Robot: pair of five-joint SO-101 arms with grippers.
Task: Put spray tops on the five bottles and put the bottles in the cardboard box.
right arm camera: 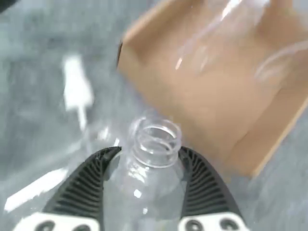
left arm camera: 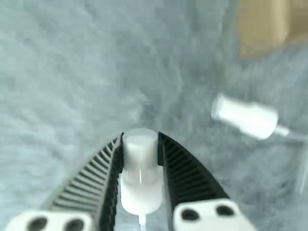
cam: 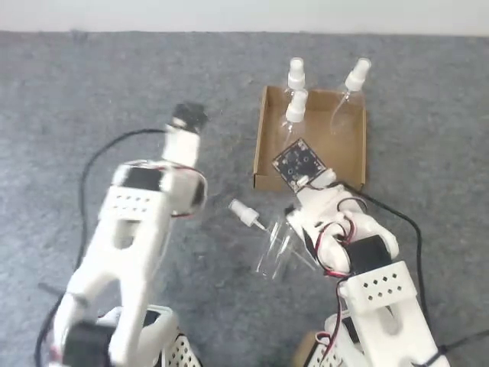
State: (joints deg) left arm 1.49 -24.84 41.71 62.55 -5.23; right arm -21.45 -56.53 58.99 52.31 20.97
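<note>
My left gripper (left arm camera: 139, 137) is shut on a white spray top (left arm camera: 139, 173), held above the grey carpet; in the high view it hangs left of the box (cam: 187, 122). My right gripper (right arm camera: 150, 151) is shut on a clear open-necked bottle (right arm camera: 155, 139) just in front of the cardboard box (right arm camera: 216, 101). A second clear bottle (cam: 269, 256) lies beside the held one. A loose spray top (cam: 246, 214) (left arm camera: 245, 118) (right arm camera: 77, 91) lies on the carpet between the arms. Three capped bottles (cam: 296, 107) stand or lean in the cardboard box (cam: 267, 145).
Grey carpet (cam: 114, 84) covers the whole work surface, with open room to the left of and behind the box. A black cable (cam: 99, 160) loops beside the left arm, and another trails from the right arm (cam: 416, 237).
</note>
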